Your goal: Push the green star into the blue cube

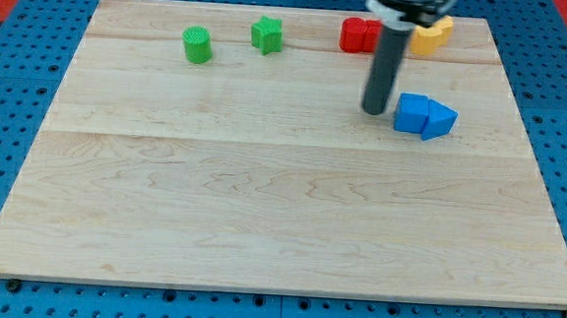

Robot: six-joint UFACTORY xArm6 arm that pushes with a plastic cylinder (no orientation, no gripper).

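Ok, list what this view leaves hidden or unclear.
- Red block: its right part hidden behind my rod, shape unclear.
- Yellow block: left part behind the rod, shape unclear.
- My tip: contact with blue unclear.

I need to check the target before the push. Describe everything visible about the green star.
The green star is a small, matte, solid-green block with a lobed star outline, lying flat on the wooden board near the view's top edge. Nothing touches it: the green cylinder sits apart on its left, the red block on its right. My tip is well away, beside the blue blocks.
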